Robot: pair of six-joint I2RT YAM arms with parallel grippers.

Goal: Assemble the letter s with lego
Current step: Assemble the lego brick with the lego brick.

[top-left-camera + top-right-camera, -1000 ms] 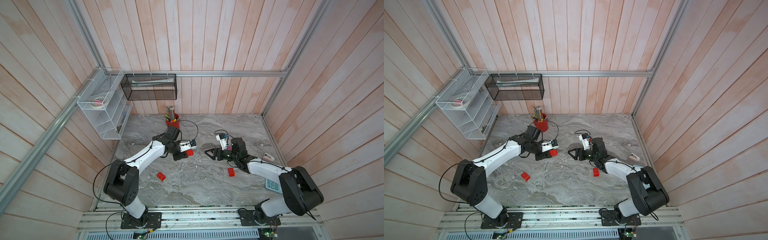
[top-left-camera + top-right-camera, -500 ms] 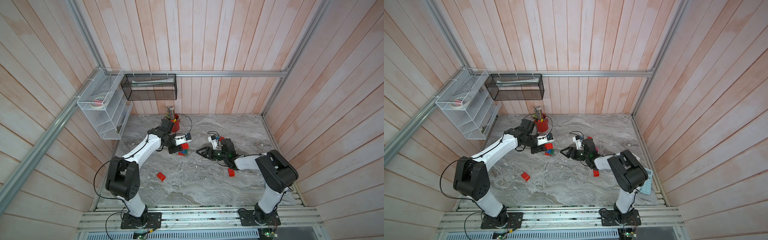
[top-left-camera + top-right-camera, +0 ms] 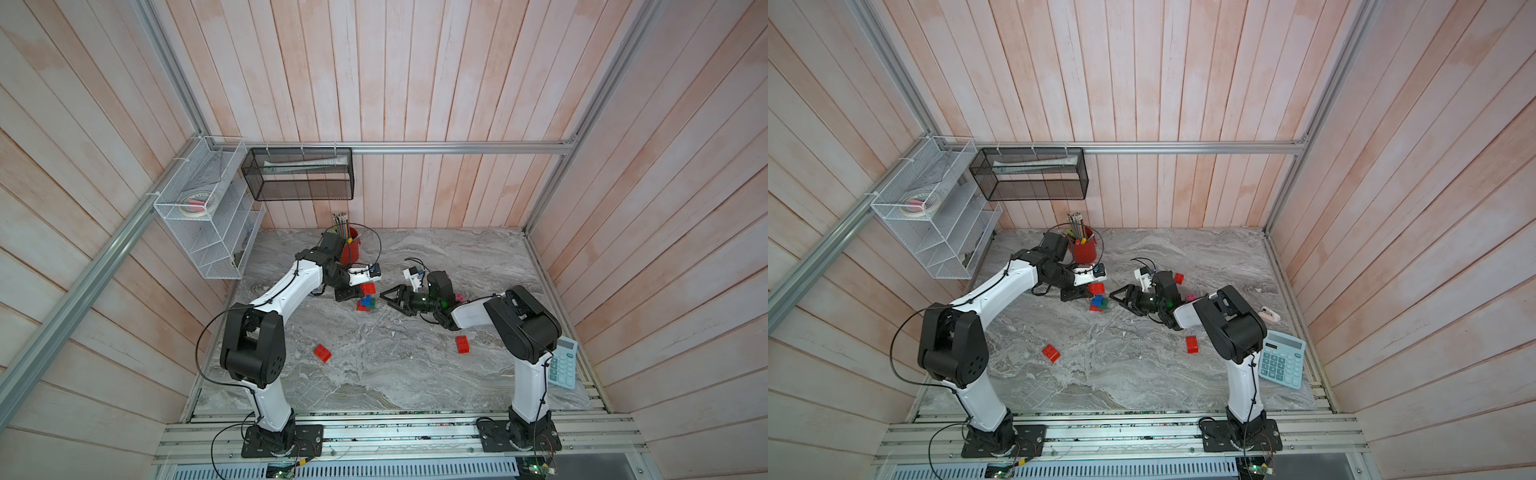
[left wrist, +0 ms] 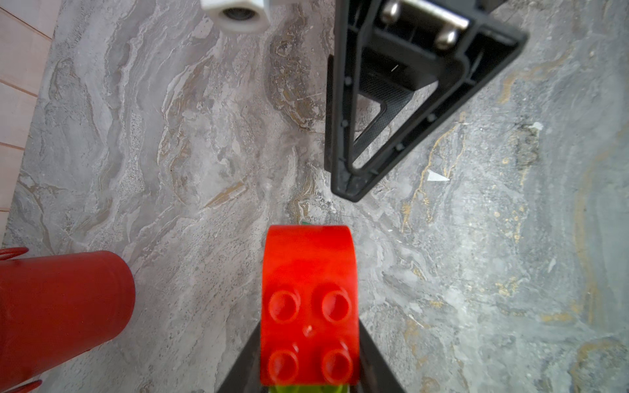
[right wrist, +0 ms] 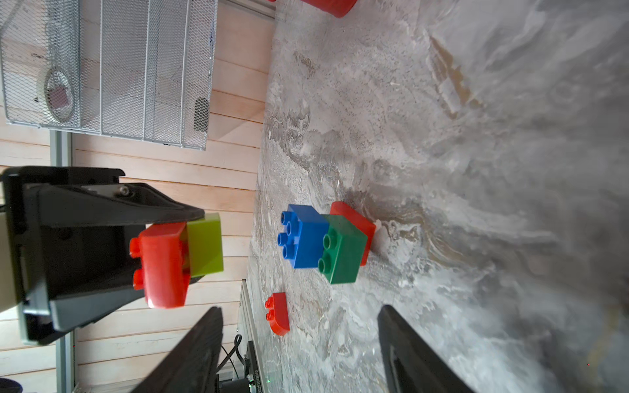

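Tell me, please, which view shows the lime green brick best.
The right wrist view: the lime green brick shows a whole face, joined to the red brick in the left gripper. The left wrist view shows only a sliver; both top views leave it unclear.

Soft, even light fills both top views. Everything there is sharp, shadows on the marble table (image 3: 374,374) are faint, and the wall planks (image 3: 415,83) fan out toward the frame edges. Close to my left wrist lens the red brick (image 4: 309,306) goes soft, and my right wrist view smears across the nearest marble.
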